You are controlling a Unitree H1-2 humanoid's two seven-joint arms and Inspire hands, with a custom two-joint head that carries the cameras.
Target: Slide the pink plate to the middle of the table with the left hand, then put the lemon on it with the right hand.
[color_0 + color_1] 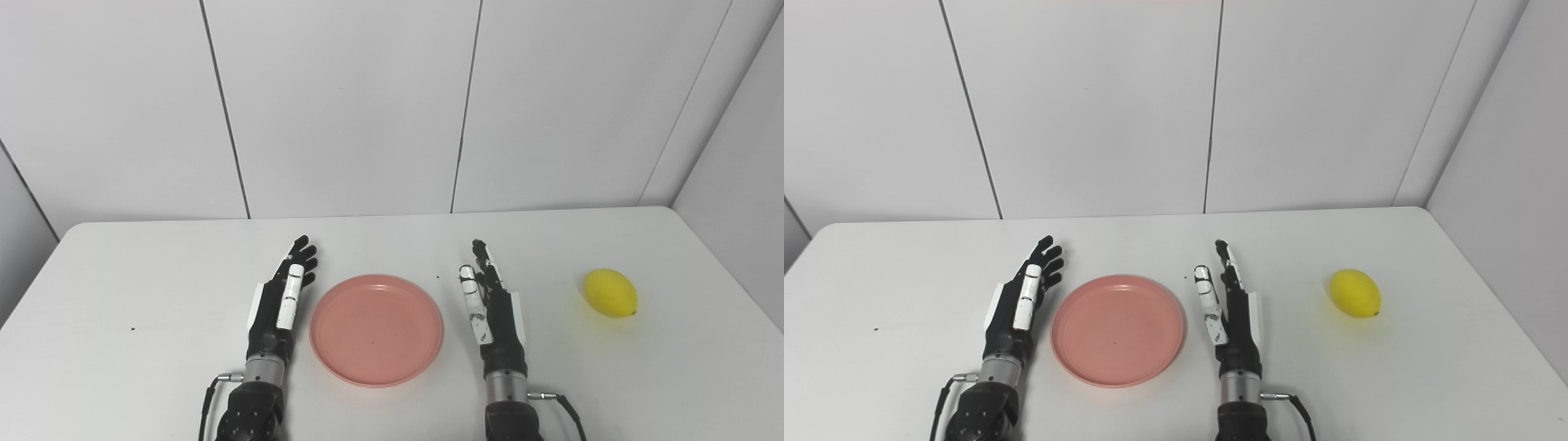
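Plate: pink plate (376,329) lies flat and empty on the white table (122,288), about in the middle of it, between the two hands.
Lemon: lemon (610,292) rests on the table far to the right, well apart from the plate and from both hands.
Left hand: left hand (280,301) is just beside the plate's left rim, fingers stretched forward and a little apart, holding nothing; contact with the rim I cannot tell.
Right hand: right hand (490,301) stands on its edge just beside the plate's right rim, fingers straight and close together, not curled on anything, holding nothing.
Stage: the plate seems already placed; I judge the lemon pick comes next.
Risk: the lemon is round and may roll away if the fingers touch it from one side only; it is also near the table's right edge. The right arm, when it swings out, could catch the plate rim and push it off centre.
Views: both eyes show almost the same scene; the left eye view shows more of the wall corner on the left, nothing more.
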